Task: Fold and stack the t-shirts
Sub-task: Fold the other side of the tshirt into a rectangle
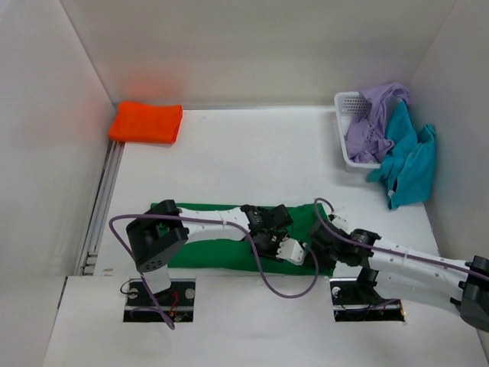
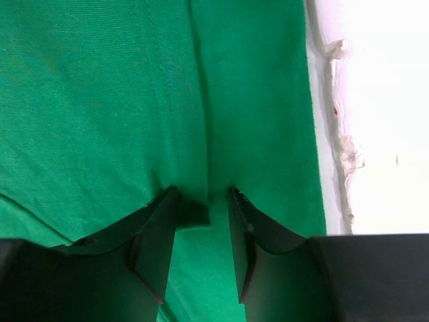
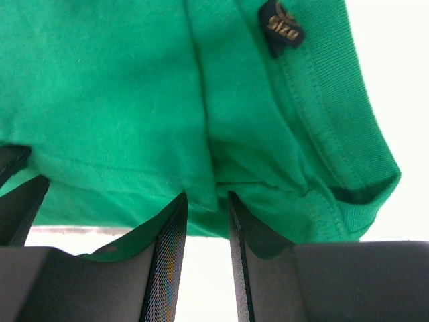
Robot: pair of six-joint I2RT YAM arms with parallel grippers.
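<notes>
A dark green t-shirt [image 1: 206,233] lies as a long flat strip near the front of the table. My left gripper [image 1: 302,251] is at its right part, jaws nearly together on a ridge of green cloth [image 2: 201,100]; the left wrist view shows the fingertips [image 2: 171,198] apart on either side of the crease. My right gripper [image 1: 319,233] is at the shirt's right end, part open at the hem near the collar [image 3: 322,100]. A folded orange t-shirt [image 1: 147,122] lies at the back left. A lavender t-shirt [image 1: 374,122] and a teal t-shirt [image 1: 409,160] hang from the basket.
A white mesh basket [image 1: 345,103] stands at the back right against the wall. White walls close in the table on the left, back and right. A metal rail [image 1: 103,199] runs along the left edge.
</notes>
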